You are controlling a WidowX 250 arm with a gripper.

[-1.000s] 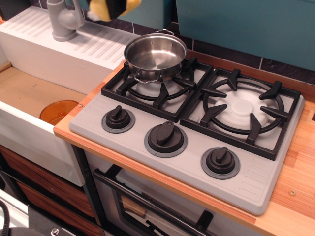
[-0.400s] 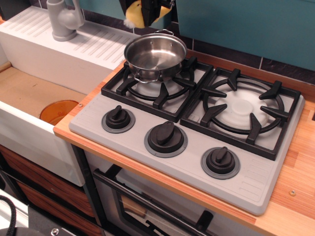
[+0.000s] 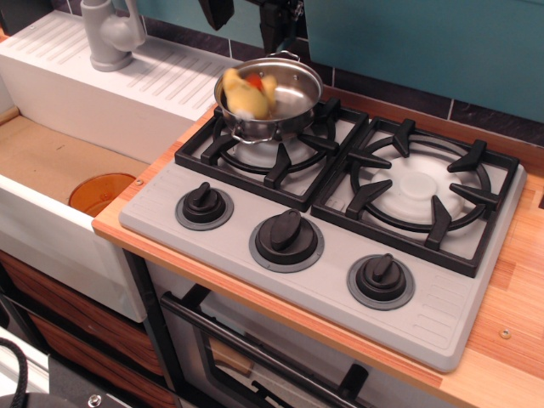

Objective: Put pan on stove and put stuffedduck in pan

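Note:
The shiny steel pan (image 3: 294, 88) stands on the stove's (image 3: 340, 285) left burner grate (image 3: 255, 157). The yellow stuffedduck (image 3: 246, 92), a little blurred, lies inside the pan at its left side with its orange-red beak up. My gripper (image 3: 245, 17) is directly above the pan at the top edge of the view. Its two black fingers (image 3: 274, 24) are spread apart and hold nothing; the duck is clear below them.
The right burner grate (image 3: 418, 185) is bare. Three black knobs (image 3: 287, 236) line the stove's front. A white sink (image 3: 51, 161) with a grey faucet (image 3: 109, 34) and an orange disc (image 3: 100, 192) lies to the left. A teal wall (image 3: 425, 42) stands behind.
The gripper carried the duck rightward over the pan, then opened. The duck has dropped from the fingers into the pan. The pan has not moved.

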